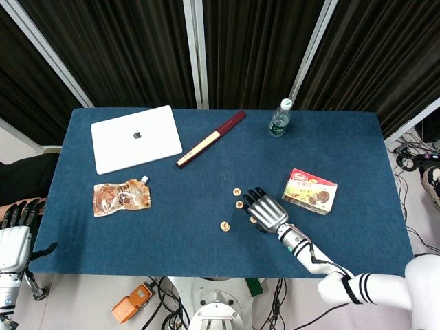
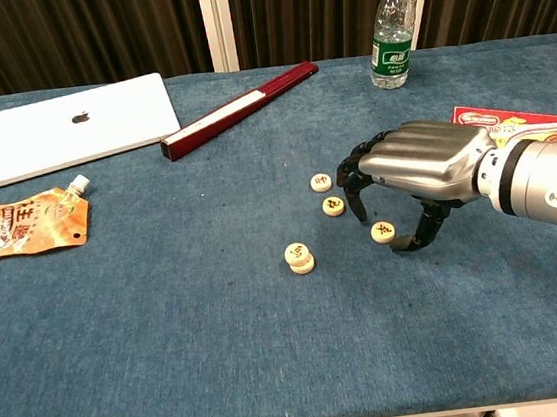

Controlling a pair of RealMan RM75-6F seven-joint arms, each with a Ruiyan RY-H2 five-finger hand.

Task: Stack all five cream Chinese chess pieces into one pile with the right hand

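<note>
On the blue table (image 2: pixel 155 363), the right hand (image 2: pixel 416 162) is seen arched palm-down over one cream chess piece (image 2: pixel 383 231), which lies flat on the cloth. The piece sits beneath the curled fingers (image 2: pixel 353 175), with the thumb (image 2: pixel 422 232) lowered just to its right; whether thumb or fingers touch it cannot be told. Nothing is lifted, and a gap is kept between thumb and fingers. Two further single pieces (image 2: pixel 322 182) and (image 2: pixel 334 206) lie just left of the fingertips, apart from them. A pile of two pieces (image 2: pixel 300 258) is found further left and nearer the table's front edge, well apart from the hand. In the head view the right hand (image 1: pixel 267 212) partly hides the piece under it, while the pile (image 1: pixel 224 226) is shown to its left. The left hand (image 1: pixel 14 237) is held off the table's left edge, fingers extended and slightly spread, nothing in it.
</note>
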